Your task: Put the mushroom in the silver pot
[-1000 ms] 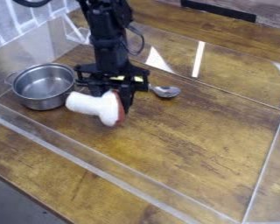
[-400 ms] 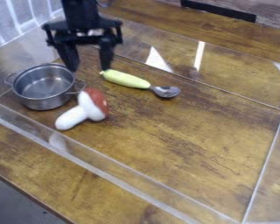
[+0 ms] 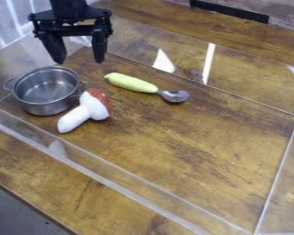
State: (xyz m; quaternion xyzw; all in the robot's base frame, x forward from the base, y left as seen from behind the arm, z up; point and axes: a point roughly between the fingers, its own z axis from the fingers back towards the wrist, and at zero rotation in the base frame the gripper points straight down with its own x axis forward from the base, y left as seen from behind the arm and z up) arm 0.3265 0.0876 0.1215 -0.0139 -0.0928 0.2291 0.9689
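Observation:
The mushroom (image 3: 84, 111), white stem and red-brown cap, lies on its side on the wooden table just right of the silver pot (image 3: 44, 89). The stem points toward the front left, and the cap sits close to the pot's rim. The pot holds nothing. My gripper (image 3: 73, 42) hangs in the air behind and above the pot, pointing down, its two dark fingers spread wide with nothing between them. It is well clear of the mushroom.
A metal spoon with a thick yellow-green handle lies right of the pot. Clear plastic walls (image 3: 137, 191) fence the wooden work area along the front and sides.
The gripper let go of the mushroom, which now lies on the table by the pot. The gripper opened wide, rose, and moved left and back above the pot.

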